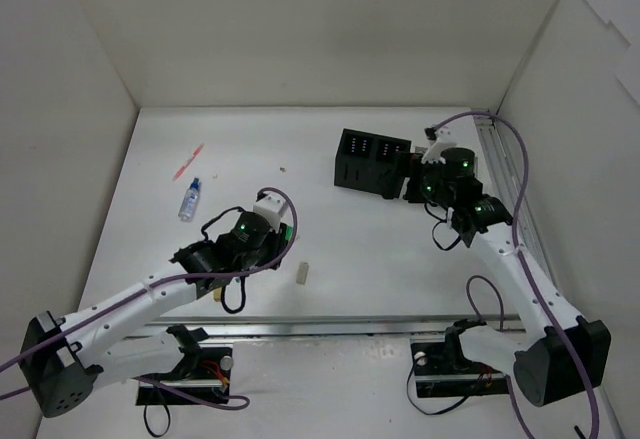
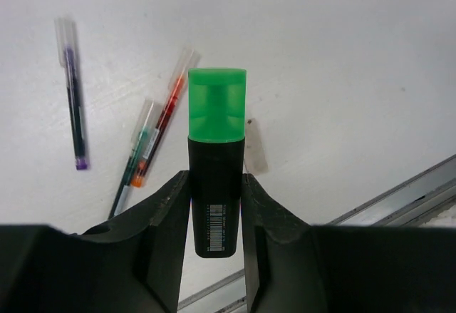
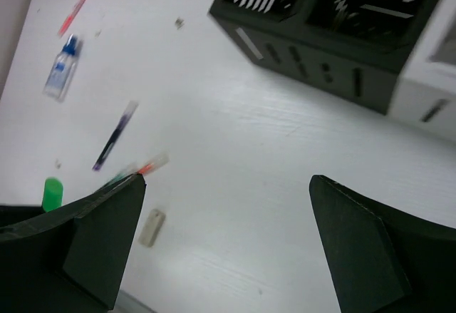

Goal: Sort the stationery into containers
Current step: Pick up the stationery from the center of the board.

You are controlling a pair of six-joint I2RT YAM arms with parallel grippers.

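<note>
We have the green-capped highlighter point(image 2: 216, 149) clamped between the left jaws. They pinch its black barrel, and the green cap sticks out beyond the tips. It sits over the near-left part of the desk point(image 1: 400, 249), well apart from the black container point(image 1: 372, 162) and the white container point(image 3: 427, 88) at the far right. The right jaws stand wide apart and hold nothing, hovering just beside those boxes.

We judge the carry to be the main risk. With the cap leading the grip, a quick swing could let the smooth barrel pivot or slide out. The cap could also catch a box rim on the way down. The right arm is beside the containers, so the left arm could knock into it. Thin pens point(image 2: 165, 117) and a beige eraser point(image 1: 302, 273) lie near the left jaws, and a low departure could scatter them.
</note>
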